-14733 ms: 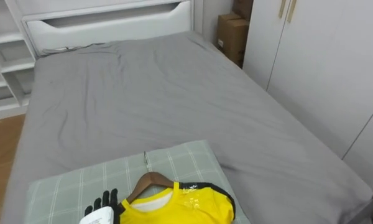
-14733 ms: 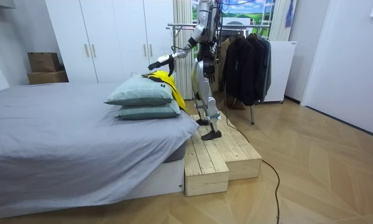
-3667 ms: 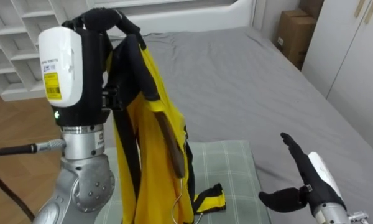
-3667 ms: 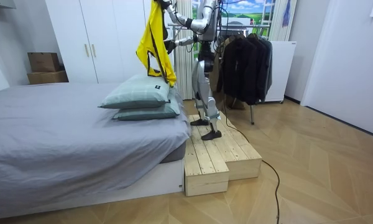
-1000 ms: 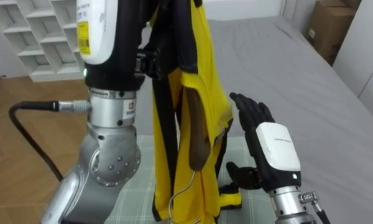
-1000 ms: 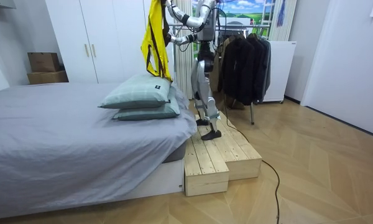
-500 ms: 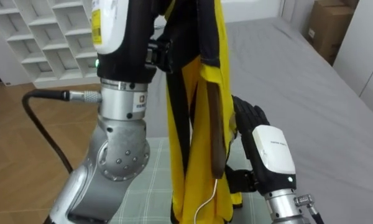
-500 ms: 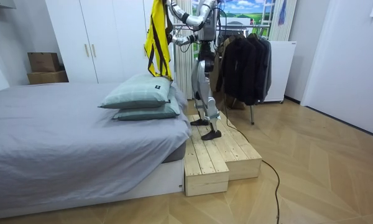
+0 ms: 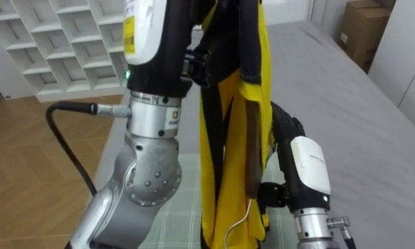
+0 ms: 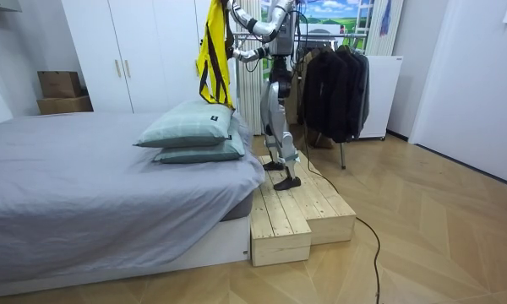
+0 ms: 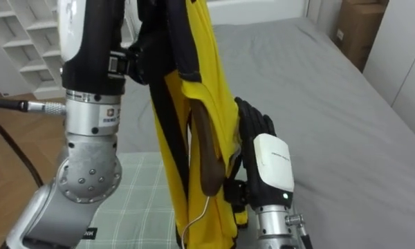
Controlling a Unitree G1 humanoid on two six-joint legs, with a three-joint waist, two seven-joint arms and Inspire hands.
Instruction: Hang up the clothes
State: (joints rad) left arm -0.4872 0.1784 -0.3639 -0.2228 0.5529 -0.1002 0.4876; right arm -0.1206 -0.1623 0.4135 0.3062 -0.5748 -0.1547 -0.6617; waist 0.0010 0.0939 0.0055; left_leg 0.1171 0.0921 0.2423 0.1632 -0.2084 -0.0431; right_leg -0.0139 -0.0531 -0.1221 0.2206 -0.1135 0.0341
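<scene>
Two hands flank the yellow shirt [image 9: 232, 138] at frame centre: the left hand [image 9: 204, 61], upper middle, clenches its top edge, while the right hand [image 9: 304, 166], fingers relaxed at centre right, should pinch the dangling wooden hanger [image 9: 251, 152] firmly before lifting.

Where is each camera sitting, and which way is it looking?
Left eye view: on the robot's head, looking down over the grey bed; shows the left hand holding up the yellow shirt, and the right hand beside it.
Right eye view: same head, a little to the right, same downward look, same two hands.
Room view: standing in the room beyond the bed, facing the white wardrobes; shows the robot, its head out of frame, on a wooden platform.
Shared: all three show shirt and bed.
</scene>
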